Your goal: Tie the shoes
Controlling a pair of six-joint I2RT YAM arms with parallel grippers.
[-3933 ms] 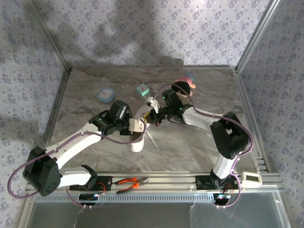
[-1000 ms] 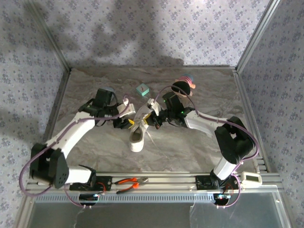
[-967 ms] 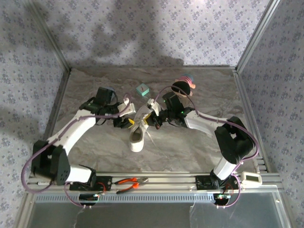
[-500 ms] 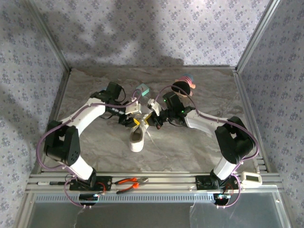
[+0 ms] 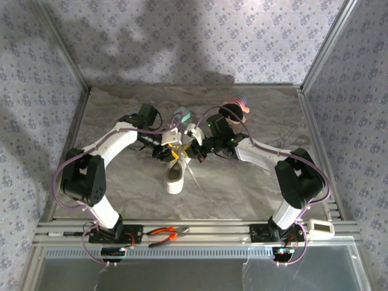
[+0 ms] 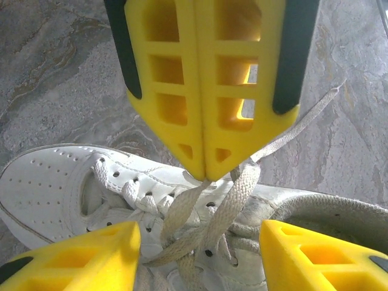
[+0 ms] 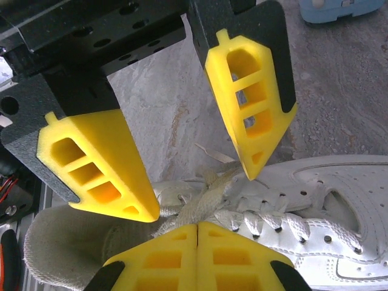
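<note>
1. Orange-handled pliers (image 5: pixel 166 231) lie on the metal rail (image 5: pixel 230 226) at the near edge, between the two arm bases.
2. Beyond them, on the marbled grey table (image 5: pixel 242 188), we find the white sneaker (image 5: pixel 174 177) near the middle. It stands sole down and lies lengthwise from near to far. From above we can tell that the heel end points our way.
3. Both arms reach in over its far end. The left gripper (image 6: pixel 200 242) hangs just above the laces (image 6: pixel 227 209). Its yellow fingers (image 6: pixel 79 260) stand well apart, one on each side of the lace rows, and we see nothing clamped between them.
4. The right gripper (image 7: pixel 198 227) faces it from the other side, with its fingers pressed flat together. One lace strand runs up from the eyelets into their tips and is pinched there. A second strand trails off loose across the table.
5. In the wrist views we make out the perforated toe on one side of that pinch and the grey-lined opening on the other. The crossed laces lie between them.
6. Farther back, a teal block (image 5: pixel 182 114) sits on the table just behind the left gripper, close to that arm's wrist.
7. A dark round thing (image 5: pixel 235 108) with a pink and blue rim rests behind the right arm's wrist, towards the far edge.
8. Farthest of all, we see pale walls (image 5: pixel 200 36) with a small floral print closing off the table.
</note>
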